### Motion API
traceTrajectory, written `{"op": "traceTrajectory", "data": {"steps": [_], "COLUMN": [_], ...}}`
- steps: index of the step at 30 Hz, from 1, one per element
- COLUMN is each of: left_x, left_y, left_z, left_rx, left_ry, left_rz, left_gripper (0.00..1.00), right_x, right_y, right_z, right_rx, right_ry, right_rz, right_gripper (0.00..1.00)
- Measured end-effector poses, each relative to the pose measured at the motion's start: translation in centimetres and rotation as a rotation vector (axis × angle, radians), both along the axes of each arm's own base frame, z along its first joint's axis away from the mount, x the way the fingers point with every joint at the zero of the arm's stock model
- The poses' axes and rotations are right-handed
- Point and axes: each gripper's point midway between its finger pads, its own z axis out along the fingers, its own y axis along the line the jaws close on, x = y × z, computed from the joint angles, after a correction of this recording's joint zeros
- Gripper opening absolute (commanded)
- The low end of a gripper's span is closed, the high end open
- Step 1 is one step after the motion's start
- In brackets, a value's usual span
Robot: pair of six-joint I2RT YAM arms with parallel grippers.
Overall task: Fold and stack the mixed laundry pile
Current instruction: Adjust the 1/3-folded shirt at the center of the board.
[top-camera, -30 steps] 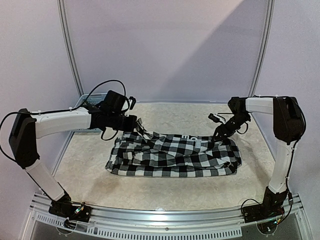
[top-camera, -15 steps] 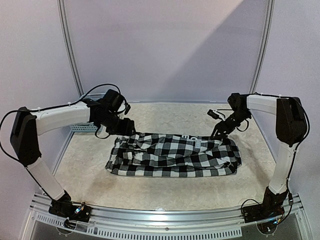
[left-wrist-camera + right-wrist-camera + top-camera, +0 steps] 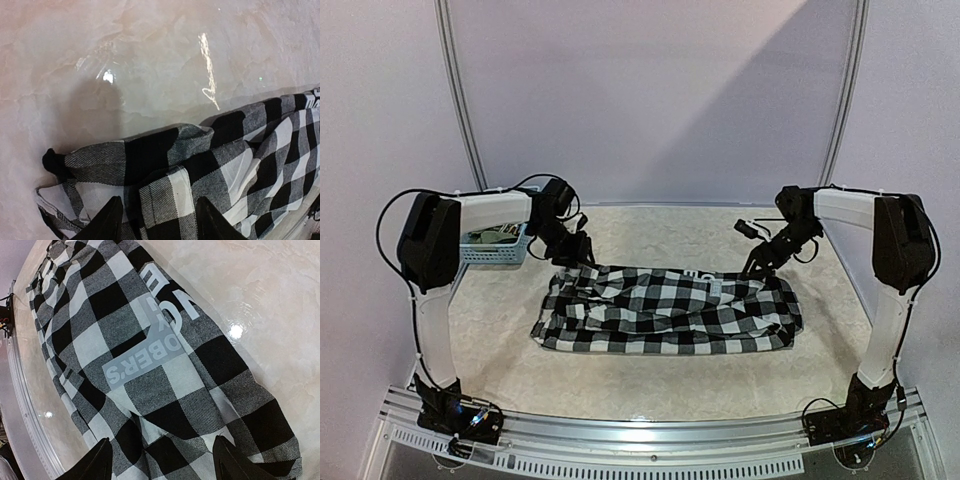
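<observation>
Folding of the checked shirt [image 3: 670,310] is in hand; left claw [image 3: 160,216] and right claw [image 3: 162,456] hover parted, empty, over its far corners, likely needing to pinch them next.

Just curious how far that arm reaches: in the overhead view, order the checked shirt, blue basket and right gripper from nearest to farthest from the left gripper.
From the left gripper:
1. checked shirt, its corner just below it.
2. blue basket, close on its left.
3. right gripper, across at the shirt's other end.

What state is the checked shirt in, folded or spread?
Neither cleanly: checked shirt lies in a rumpled strip, layers overlapping unevenly.
</observation>
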Motion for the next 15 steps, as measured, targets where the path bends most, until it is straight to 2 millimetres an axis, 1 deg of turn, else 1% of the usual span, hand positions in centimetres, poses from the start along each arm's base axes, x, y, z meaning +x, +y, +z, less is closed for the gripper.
{"op": "traceTrajectory", "data": {"steps": [8, 12, 15], "left_x": [-0.9, -0.9, -0.6], "left_y": [-0.9, -1.1, -1.2], "left_z": [-0.6, -1.1, -1.0], "left_rx": [-0.044, -0.048, -0.050], "left_ry": [0.051, 0.063, 0.060], "left_rz": [-0.051, -0.061, -0.066], "left_gripper": [0.36, 0.22, 0.13], "right_x": [-0.1, -0.1, -0.3], "right_y": [0.0, 0.0, 0.0], "right_z": [0.0, 0.0, -0.2], "right_rx": [0.001, 0.000, -0.001], "right_ry": [0.001, 0.004, 0.010], "right_rz": [0.001, 0.001, 0.001], "right_gripper": [0.69, 0.69, 0.69]}}
